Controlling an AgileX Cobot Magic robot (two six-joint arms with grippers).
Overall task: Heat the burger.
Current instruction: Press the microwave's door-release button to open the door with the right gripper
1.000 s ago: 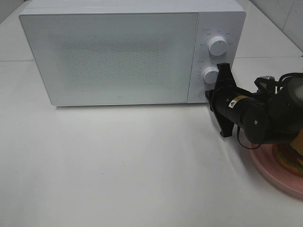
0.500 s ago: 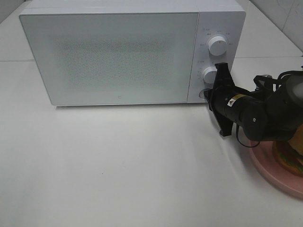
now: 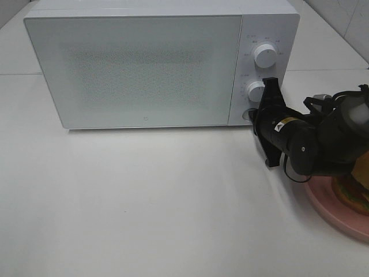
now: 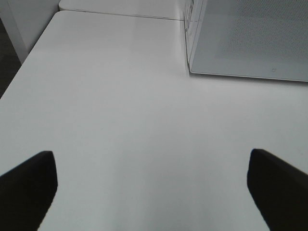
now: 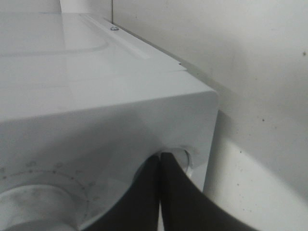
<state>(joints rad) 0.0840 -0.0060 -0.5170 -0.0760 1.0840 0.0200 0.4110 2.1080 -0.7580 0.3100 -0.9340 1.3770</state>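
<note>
White counter (image 3: 144, 202) carries every item. The white microwave (image 3: 144, 63) stands at the rear of the counter with its door shut and its control panel on the right-hand side in the high view. The black right arm (image 3: 323, 144) reaches in from the right towards that panel. The pink plate (image 3: 328, 205) sits on the counter at the right edge of the high view, partly beneath the arm. The burger (image 3: 353, 193) lies on the plate, outside the microwave and largely hidden by the arm.

The left hand (image 4: 151, 190) is spread wide above bare counter, holding nothing. The right hand (image 3: 252, 115) is pressed fully together, holding nothing.

The panel carries an upper knob (image 3: 265, 55) and a lower knob (image 3: 255, 91). The round button (image 5: 185, 156) sits below them; the right hand's tips are at this button.
</note>
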